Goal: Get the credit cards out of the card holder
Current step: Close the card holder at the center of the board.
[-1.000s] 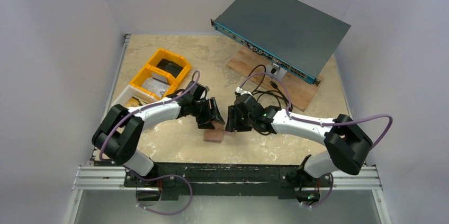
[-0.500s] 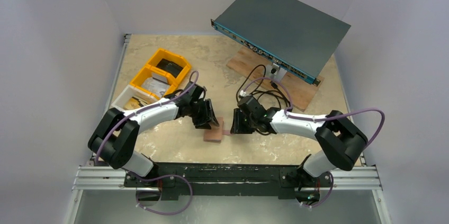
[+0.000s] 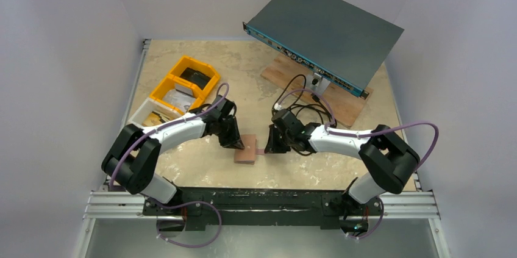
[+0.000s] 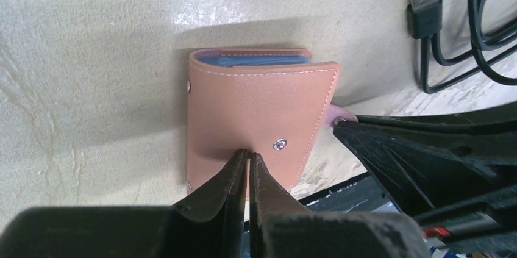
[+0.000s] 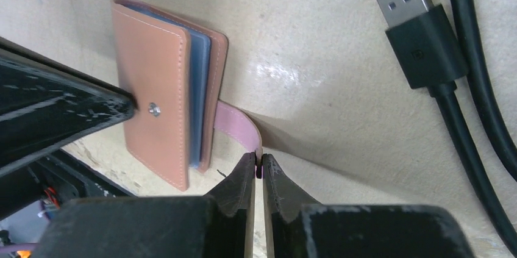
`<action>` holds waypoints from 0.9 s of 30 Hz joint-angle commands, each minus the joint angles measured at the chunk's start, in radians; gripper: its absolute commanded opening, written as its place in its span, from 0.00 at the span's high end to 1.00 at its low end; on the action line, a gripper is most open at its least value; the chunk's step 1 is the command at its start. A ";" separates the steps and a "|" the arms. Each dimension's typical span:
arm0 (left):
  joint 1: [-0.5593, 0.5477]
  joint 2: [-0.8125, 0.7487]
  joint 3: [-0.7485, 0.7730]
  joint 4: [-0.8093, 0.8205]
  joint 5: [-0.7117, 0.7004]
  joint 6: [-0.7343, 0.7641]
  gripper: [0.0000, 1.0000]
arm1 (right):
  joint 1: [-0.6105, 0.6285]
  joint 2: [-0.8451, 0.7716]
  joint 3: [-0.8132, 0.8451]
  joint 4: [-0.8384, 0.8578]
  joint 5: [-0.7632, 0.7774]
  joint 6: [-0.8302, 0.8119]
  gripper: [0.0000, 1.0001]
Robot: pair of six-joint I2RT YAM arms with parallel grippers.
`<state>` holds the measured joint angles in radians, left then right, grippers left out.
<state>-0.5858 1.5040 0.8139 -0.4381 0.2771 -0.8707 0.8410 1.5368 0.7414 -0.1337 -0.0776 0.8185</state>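
Observation:
The tan leather card holder (image 3: 246,155) lies folded on the table between both arms. Its snap stud (image 4: 280,144) faces up. Pale blue edges, the credit cards or their sleeves (image 5: 199,87), show between the covers (image 4: 256,61). My left gripper (image 4: 249,154) is shut, its tips resting on the top cover beside the stud, with nothing between them. My right gripper (image 5: 258,161) is shut on the end of the holder's pink strap (image 5: 235,122), which curves out from the holder's right side. Seen from above, the left gripper (image 3: 239,146) and right gripper (image 3: 263,150) flank the holder.
Yellow bins (image 3: 186,84) and a white bin (image 3: 141,111) sit at the back left. A grey rack unit (image 3: 326,32) leans on a wooden board (image 3: 344,104) at the back right. Black cables (image 3: 305,104) with a USB plug (image 5: 420,44) lie just behind the right gripper.
Both grippers have gone from open to shut. The left one came down onto the holder's cover, and the right one closed on the strap.

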 commanded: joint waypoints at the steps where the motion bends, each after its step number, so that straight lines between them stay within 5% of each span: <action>1: -0.011 0.033 0.011 -0.009 -0.030 0.013 0.97 | -0.002 -0.010 0.064 0.029 -0.008 0.004 0.97; 16: -0.034 0.087 0.024 -0.026 -0.062 -0.002 1.00 | 0.048 0.133 0.197 0.097 -0.088 0.006 0.99; 27: -0.034 0.076 0.024 -0.028 -0.059 0.010 1.00 | 0.049 0.204 0.199 0.139 -0.112 0.039 0.84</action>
<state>-0.6094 1.5745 0.8234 -0.4438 0.2455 -0.8715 0.8845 1.7298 0.9176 -0.0441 -0.1753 0.8322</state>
